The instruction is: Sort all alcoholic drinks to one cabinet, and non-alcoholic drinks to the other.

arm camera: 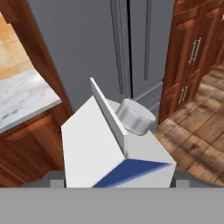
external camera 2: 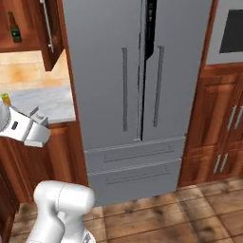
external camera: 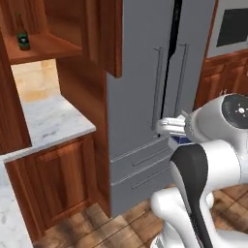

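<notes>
The white arm (external camera: 203, 179) rises from its base, bends at a dark-jointed elbow and reaches its wrist out level, so the gripper (external camera: 167, 127) hangs in mid-air at about counter height. Its jaws are closed on the white-and-blue milk carton (arm camera: 116, 148), one finger on each side wall. The carton lies on its side between them, gable and grey cap pointing away from the hand.

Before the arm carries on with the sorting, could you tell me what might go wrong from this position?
1. The gripper carries the milk carton by its lower body only; a fast swing could tip it or let it slip.
2. The beer bottle already stands in the open cabinet, so the carton placed there would spoil the sort.
3. The fridge stands close ahead, and its left door looks slightly ajar; a wide swing might strike it.
</notes>
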You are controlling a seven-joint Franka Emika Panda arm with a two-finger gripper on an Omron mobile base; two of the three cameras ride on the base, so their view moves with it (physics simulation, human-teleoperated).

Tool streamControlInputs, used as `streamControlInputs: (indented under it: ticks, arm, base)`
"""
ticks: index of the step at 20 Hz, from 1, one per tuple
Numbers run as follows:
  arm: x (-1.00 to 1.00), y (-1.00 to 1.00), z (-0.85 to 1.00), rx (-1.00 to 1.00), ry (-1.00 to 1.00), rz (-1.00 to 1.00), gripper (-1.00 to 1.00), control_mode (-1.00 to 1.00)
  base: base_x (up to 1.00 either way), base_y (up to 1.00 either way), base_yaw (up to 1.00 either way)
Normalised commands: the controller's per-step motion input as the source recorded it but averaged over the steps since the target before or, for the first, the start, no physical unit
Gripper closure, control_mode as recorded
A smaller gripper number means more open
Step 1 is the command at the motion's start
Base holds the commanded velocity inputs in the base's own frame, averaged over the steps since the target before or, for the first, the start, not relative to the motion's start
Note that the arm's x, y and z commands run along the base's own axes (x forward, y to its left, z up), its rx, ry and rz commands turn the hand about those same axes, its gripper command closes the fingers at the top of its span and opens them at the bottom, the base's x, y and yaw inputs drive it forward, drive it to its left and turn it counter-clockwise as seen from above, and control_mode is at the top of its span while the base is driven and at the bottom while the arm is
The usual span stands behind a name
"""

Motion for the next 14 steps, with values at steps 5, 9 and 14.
streamControlInputs:
  ticks: [5,9,14]
  arm:
    - [0.0,0.0,0.0,0.0,0.0,0.0,1.0,1.0]
    - [0.0,0.0,0.0,0.0,0.0,0.0,1.0,1.0]
    - [0.0,0.0,0.0,0.0,0.0,0.0,1.0,1.0]
  base:
    - [-0.7,-0.52,0.67]
    - [-0.9,-0.42,0.8]
    - [-0.84,-0.4,0.81]
